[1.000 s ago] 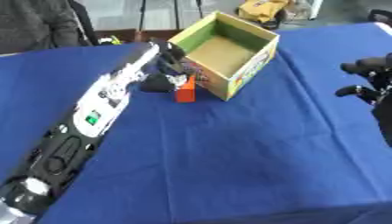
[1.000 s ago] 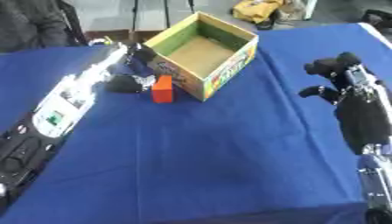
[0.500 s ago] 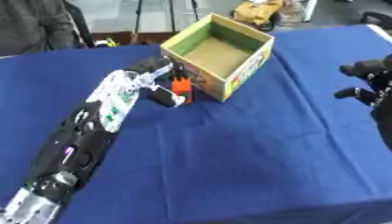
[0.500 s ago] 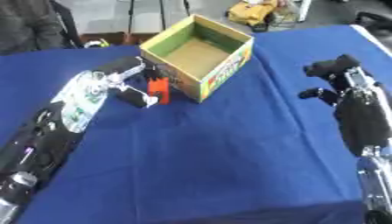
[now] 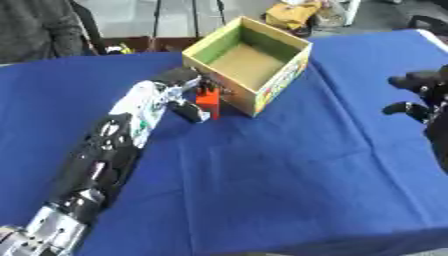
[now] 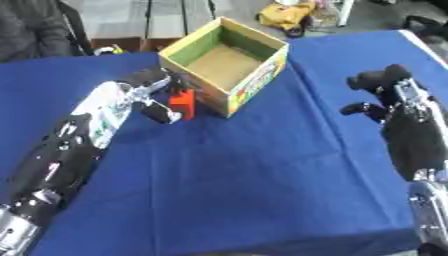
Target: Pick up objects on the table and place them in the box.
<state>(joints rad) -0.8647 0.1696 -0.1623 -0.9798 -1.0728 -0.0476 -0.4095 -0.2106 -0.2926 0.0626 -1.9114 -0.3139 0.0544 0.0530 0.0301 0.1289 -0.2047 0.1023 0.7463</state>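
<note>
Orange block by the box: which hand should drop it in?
Left. The left hand is already open at the orange block beside the box. The right hand hovers apart, holding nothing.

The left arm is a long chunky thing, mostly black down near the camera, with a silver, metal-looking joint at the very bottom corner. Further up, the forearm has a white or silvery shell with some small green markings on it; can't read what they are. The left hand (image 5: 186, 95) at the end is dark, black fingers with a lighter bit around the wrist. The right hand (image 6: 383, 92) is basically all black, knobbly rounded fingertips, with a pale silvery strip running along the wrist. Below it the right forearm is a fat black casing, and there's a silver ribbed joint near the bottom edge.
</note>
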